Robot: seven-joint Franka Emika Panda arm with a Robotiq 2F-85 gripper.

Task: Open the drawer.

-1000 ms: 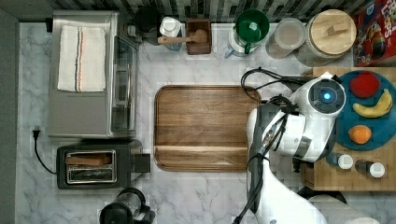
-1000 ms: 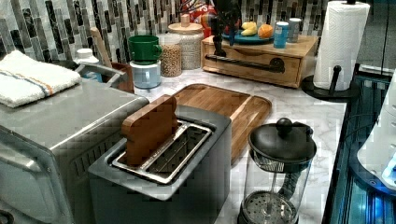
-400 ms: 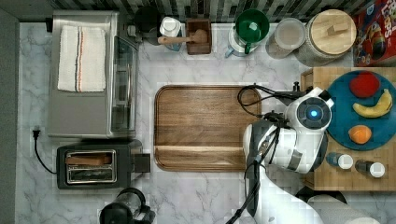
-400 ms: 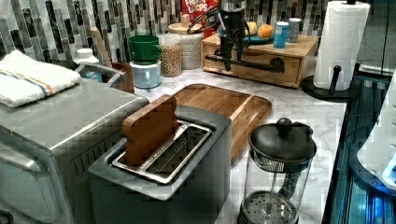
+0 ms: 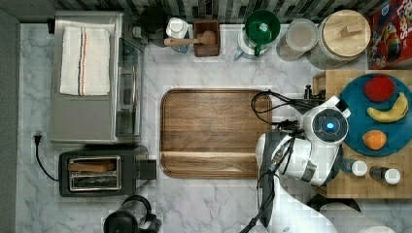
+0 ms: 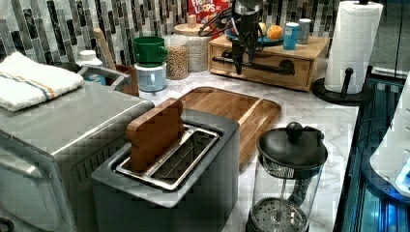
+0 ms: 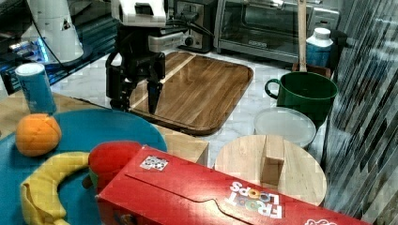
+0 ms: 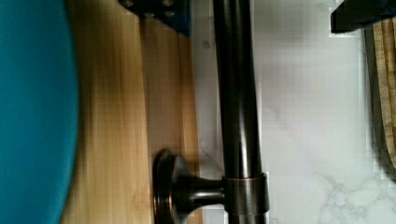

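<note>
The drawer (image 6: 263, 65) is a wide, shallow unit of light bamboo wood, set in a low box on the marble counter (image 5: 218, 73). Its front panel carries a long dark metal bar handle (image 6: 251, 64) held off the wood on round posts; in the wrist view the handle (image 8: 238, 107) shows a bronze sheen, and one post meets a round mounting plate on the pale wood. The drawer front appears flush with its box. The handle's long axis runs level along the panel, parallel to the near edge of the walnut tray (image 5: 214, 132). The panel faces that tray across a strip of marble.

Taking the left view from its left: toaster oven (image 6: 53, 140) with a folded towel (image 6: 34, 84), toaster (image 6: 169, 169), tray, then the drawer beyond the tray's far end, with a paper towel roll (image 6: 352, 46) just beside it at the left view's right. A teal plate (image 7: 70, 136) of fruit rests on the box top.

The gripper (image 7: 137, 96) hangs fingers down in front of the panel, fingers spread apart, one on each side of the handle and holding nothing.
</note>
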